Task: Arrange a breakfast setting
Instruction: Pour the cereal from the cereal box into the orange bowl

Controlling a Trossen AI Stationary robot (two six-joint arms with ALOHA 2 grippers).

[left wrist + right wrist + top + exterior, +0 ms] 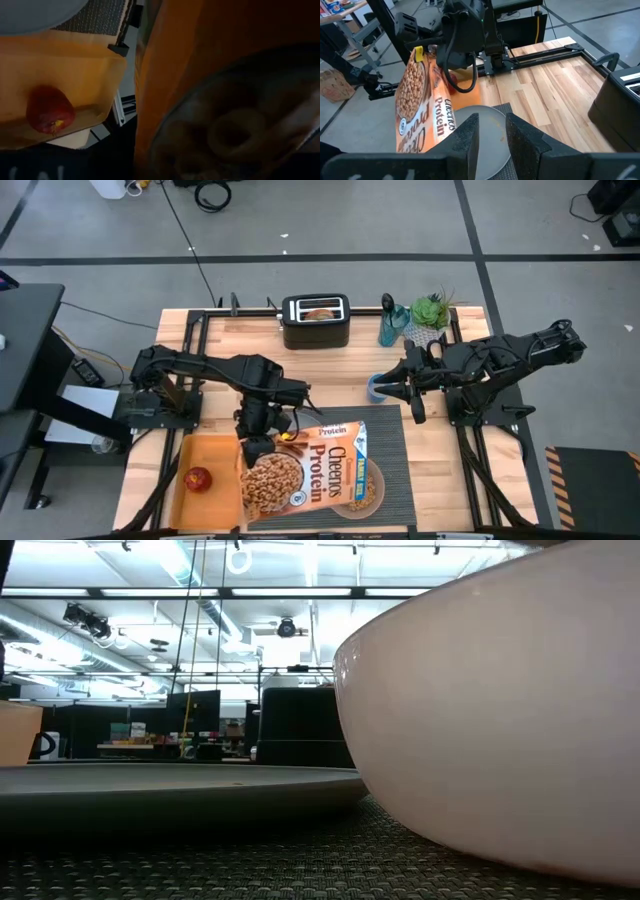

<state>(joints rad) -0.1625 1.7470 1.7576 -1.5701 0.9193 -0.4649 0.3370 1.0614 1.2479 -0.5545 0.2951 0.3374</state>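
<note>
The orange cereal box (318, 472) reads "Cheerios Protein", with "Protein" repeated on its side panel.

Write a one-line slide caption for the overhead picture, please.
Left arm's fingers hold an orange Cheerios Protein cereal box over the dark striped placemat; a red apple sits on the orange tray.

Wooden table (250, 355) bearing toaster (316, 320), placemat (390, 450), tray (205, 455)

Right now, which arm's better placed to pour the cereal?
Left. The left gripper already holds the cereal box tipped over the placemat area. The right gripper hovers empty at the mat's far edge.
</note>
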